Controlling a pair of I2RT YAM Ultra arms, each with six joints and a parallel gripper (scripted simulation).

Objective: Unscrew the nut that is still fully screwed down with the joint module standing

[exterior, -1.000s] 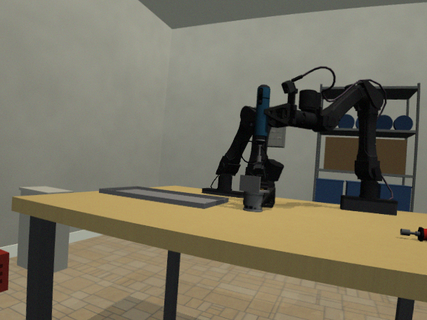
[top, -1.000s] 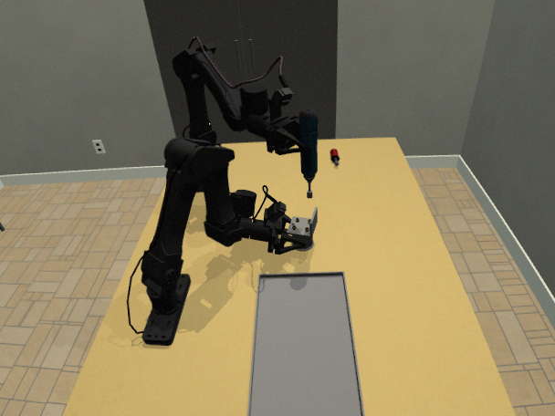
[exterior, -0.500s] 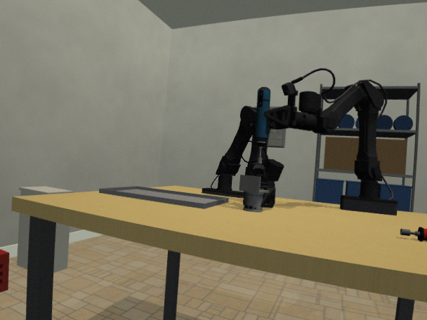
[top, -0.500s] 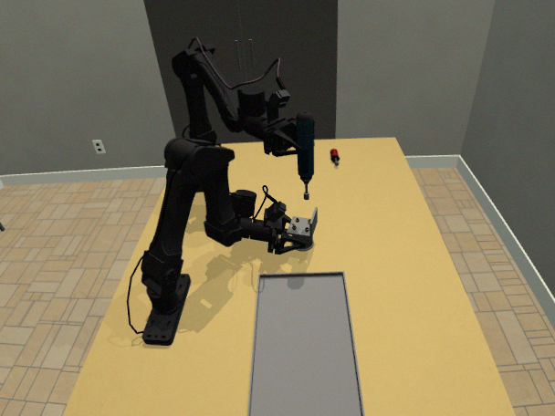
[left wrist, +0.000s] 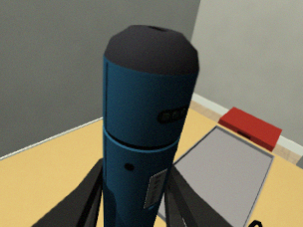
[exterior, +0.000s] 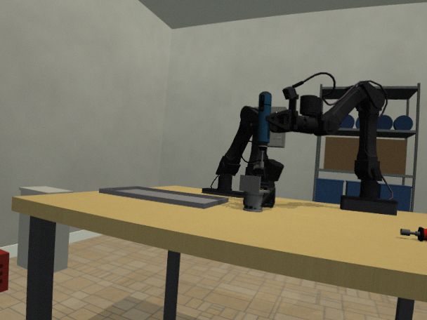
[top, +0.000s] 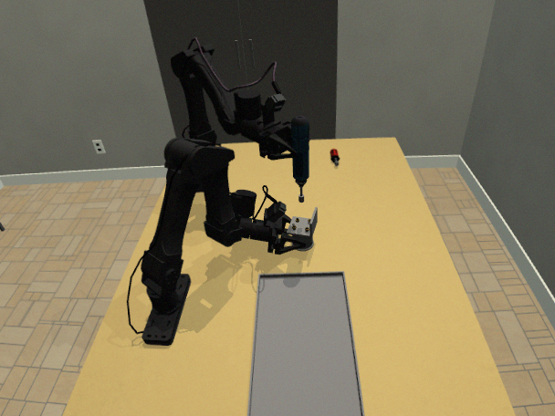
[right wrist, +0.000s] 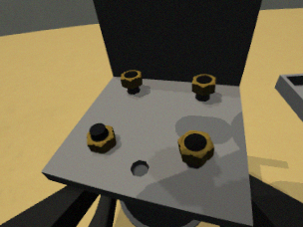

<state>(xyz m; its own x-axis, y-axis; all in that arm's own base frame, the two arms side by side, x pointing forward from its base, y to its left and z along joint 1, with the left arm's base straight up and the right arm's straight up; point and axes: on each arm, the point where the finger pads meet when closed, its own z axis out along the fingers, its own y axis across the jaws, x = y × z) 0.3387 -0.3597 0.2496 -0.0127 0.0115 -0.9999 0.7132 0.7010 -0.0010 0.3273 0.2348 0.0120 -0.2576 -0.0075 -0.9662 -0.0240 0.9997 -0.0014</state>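
Note:
The joint module (top: 308,247) (exterior: 253,202) stands upright on the table with the grey bracket (exterior: 250,184) (right wrist: 154,114) on top. In the right wrist view one nut (right wrist: 101,140) at the near left sits down on the plate with its stud showing through. The near-right nut (right wrist: 195,145) and the two far nuts (right wrist: 131,79) (right wrist: 203,85) stand raised. My left gripper (top: 298,152) (exterior: 269,121) is shut on the electric nut driver (top: 300,137) (exterior: 265,123) (left wrist: 145,110), upright, its socket above the bracket, touching nothing. My right gripper (top: 299,242) is shut on the module below the bracket; its fingertips are partly hidden.
A grey tray (top: 301,275) (exterior: 211,205) (left wrist: 224,174) lies beside the module. A red-handled tool (top: 334,154) (exterior: 423,234) lies toward the table's far end in the top view. The left arm reaches over beside the right arm.

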